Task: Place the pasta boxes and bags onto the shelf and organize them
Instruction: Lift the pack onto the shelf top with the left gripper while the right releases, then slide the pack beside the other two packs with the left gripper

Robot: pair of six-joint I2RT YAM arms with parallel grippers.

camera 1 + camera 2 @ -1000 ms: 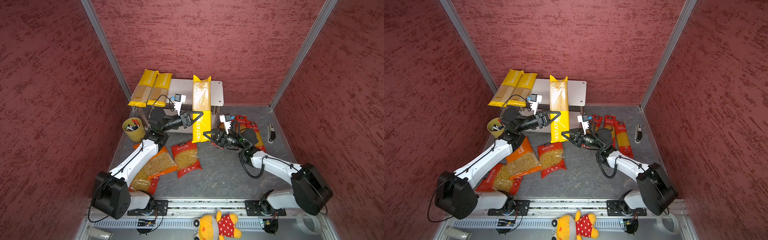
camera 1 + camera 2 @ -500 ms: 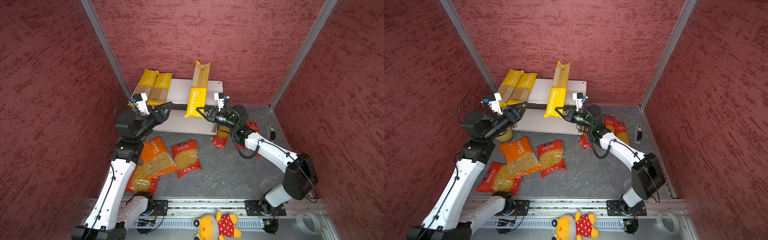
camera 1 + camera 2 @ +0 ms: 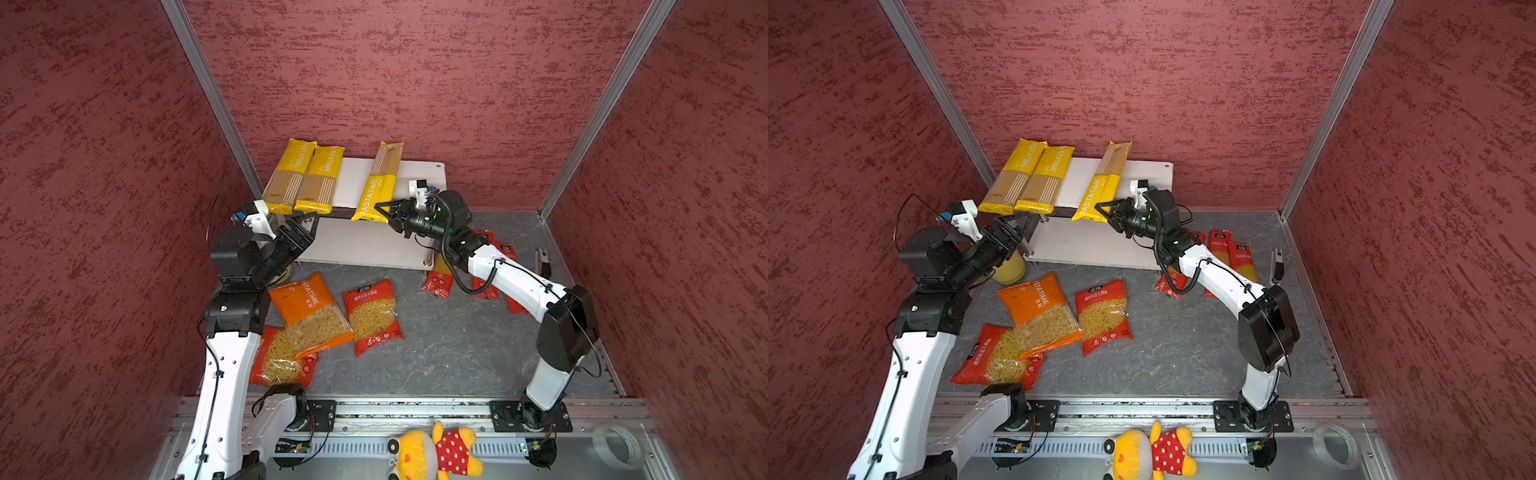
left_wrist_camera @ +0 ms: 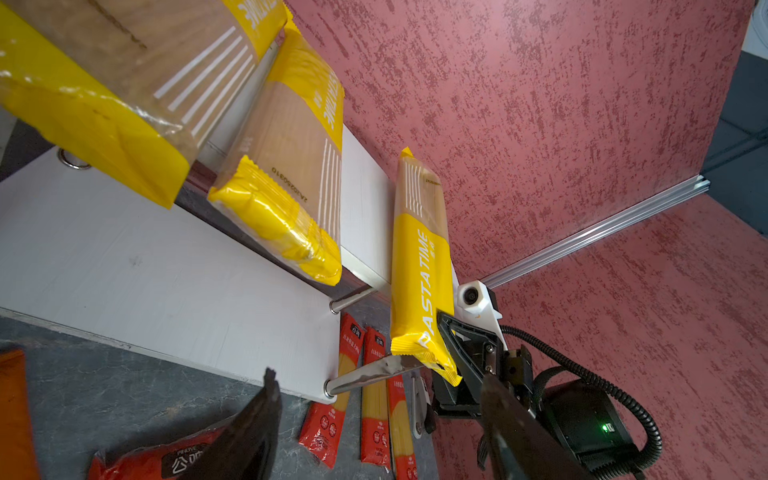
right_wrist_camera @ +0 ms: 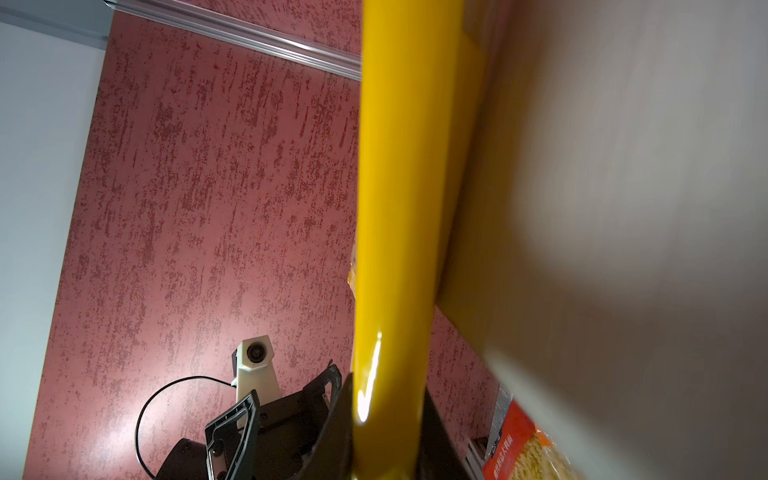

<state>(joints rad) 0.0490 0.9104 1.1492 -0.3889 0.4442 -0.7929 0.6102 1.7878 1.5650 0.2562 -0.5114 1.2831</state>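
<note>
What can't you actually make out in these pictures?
- Pen cup: top views, its contents hidden behind the left arm.
- Red spaghetti packs: top views, partly covered by the right arm.
- Left red pasta bag: top views, partly under the orange bag.
- Right wrist view: held yellow pack blurred, print unreadable.

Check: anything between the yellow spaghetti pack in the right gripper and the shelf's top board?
Nothing visible. The PASTATIME pack in the right gripper lies over bare top board, apart from the two packs at left.
</note>
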